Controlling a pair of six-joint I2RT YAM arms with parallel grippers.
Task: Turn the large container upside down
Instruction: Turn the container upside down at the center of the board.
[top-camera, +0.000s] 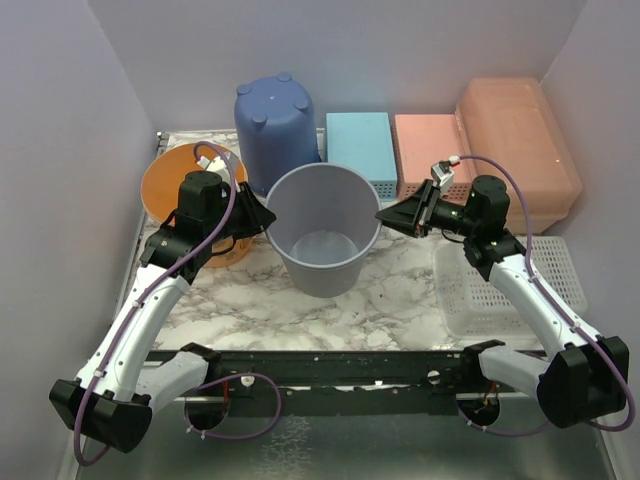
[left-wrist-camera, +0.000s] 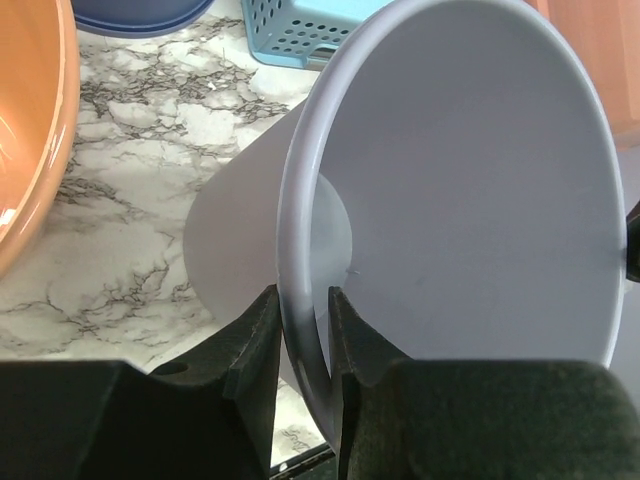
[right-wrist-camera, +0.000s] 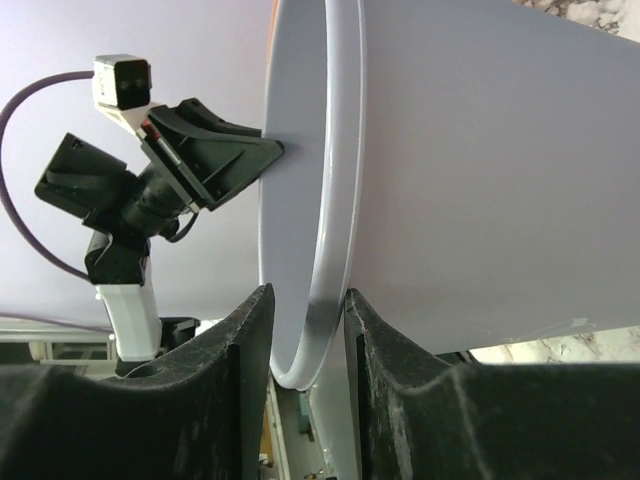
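The large container, a pale grey round bucket, stands upright with its mouth up at the middle of the marble table. Both arms stretch forward and bend inward toward it from either side. The left gripper is clamped tight on the near-left rim. The right gripper straddles the opposite rim, loosened, with a sliver of gap beside one finger.

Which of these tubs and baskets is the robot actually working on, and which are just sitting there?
In the job: grey bucket; left jaws and right jaws, both astride its rim.
Lying about: upturned blue bucket; orange bucket; light blue basket; pink basket; peach lidded box; white basket.
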